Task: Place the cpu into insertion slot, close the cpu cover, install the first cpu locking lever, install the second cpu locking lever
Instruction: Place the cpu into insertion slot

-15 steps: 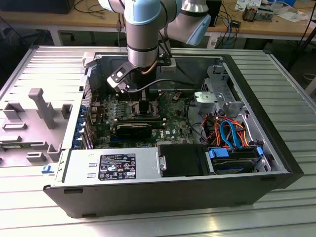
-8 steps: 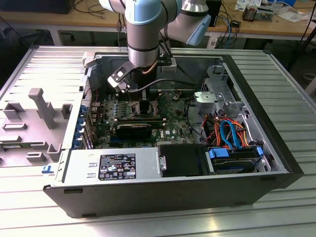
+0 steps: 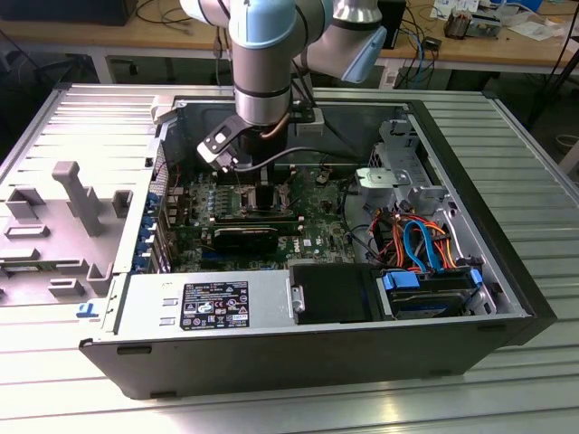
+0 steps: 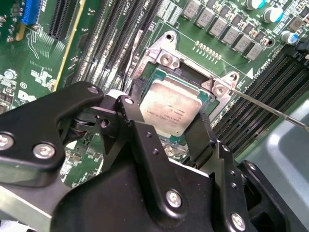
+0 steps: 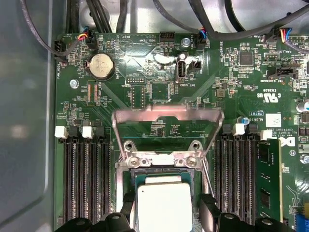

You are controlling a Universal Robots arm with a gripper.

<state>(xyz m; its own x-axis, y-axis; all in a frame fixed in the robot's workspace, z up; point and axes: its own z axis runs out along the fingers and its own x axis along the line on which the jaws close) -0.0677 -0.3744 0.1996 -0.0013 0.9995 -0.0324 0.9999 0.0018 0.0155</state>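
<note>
Fingers (image 4: 137, 130) clamp cpu (image 4: 169, 108) between them, seemingly seated in insertion slot (image 4: 190, 76) (cpu cover (image 5: 166, 113) raised)

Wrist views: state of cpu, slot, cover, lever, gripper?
cpu: lying in the slot, not covered.
slot: uncovered, cpu in it.
cover: open, tipped back off the slot.
lever: unhooked, sticking out from the slot's corner.
gripper: straddling the cpu; whether it grips cannot be told.
</note>
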